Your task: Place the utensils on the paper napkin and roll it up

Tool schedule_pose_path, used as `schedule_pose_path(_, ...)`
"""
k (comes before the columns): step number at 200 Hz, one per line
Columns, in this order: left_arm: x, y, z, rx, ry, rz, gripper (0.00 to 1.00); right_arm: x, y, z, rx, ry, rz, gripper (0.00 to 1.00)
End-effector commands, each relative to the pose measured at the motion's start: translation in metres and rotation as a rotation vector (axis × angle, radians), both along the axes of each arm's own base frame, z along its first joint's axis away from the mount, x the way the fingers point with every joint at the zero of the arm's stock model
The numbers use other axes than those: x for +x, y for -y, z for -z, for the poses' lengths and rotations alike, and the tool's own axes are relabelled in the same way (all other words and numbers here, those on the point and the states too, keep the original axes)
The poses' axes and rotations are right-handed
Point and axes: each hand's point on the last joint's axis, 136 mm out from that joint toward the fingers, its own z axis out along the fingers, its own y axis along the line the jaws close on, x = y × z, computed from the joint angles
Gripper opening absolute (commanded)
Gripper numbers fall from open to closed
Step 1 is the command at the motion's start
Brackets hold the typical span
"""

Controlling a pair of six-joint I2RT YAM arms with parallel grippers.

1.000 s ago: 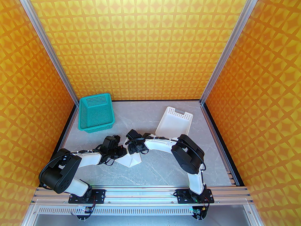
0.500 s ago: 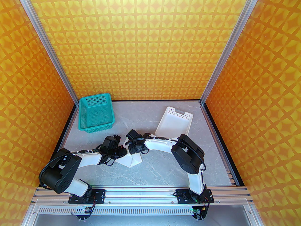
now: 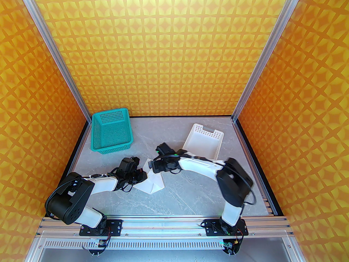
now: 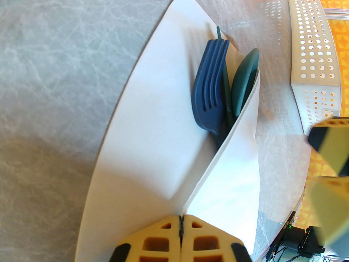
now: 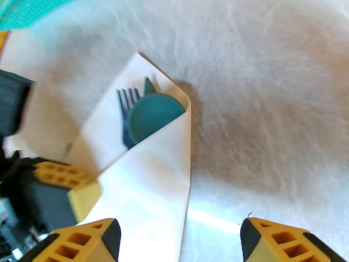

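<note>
The right pincer (image 5: 180, 236) has drawn back from the paper napkin (image 4: 152, 135), jaws wide and empty. The left pincer (image 4: 181, 224) stays clamped on the napkin's edge. The utensils (image 4: 215, 86) lie inside its fold.

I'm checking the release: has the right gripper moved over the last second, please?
Yes. In the top view, the right gripper has shifted rightward and farther back, closer to the white tray.
</note>
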Motion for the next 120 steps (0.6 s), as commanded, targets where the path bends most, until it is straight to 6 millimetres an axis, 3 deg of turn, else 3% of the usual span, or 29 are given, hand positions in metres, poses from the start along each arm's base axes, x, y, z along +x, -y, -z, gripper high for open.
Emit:
schedule_pose_path(1, -0.021, -0.024, 0.032, 0.124, -0.112, -0.028, 0.0, -0.018, 0.0, -0.006, 0.091, -0.042, -0.025, 0.68)
schedule_pose_path(73, -0.017, -0.022, 0.028, 0.127, -0.104, -0.022, 0.0, -0.057, 0.012, 0.013, 0.363, -0.194, -0.015, 0.11)
schedule_pose_path(95, -0.016, -0.022, 0.027, 0.128, -0.105, -0.022, 0.0, -0.07, 0.01, 0.016, 0.431, -0.225, -0.034, 0.03)
schedule_pose_path(120, -0.016, -0.022, 0.027, 0.129, -0.107, -0.024, 0.0, -0.082, 0.009, 0.021, 0.482, -0.269, -0.043, 0.01)
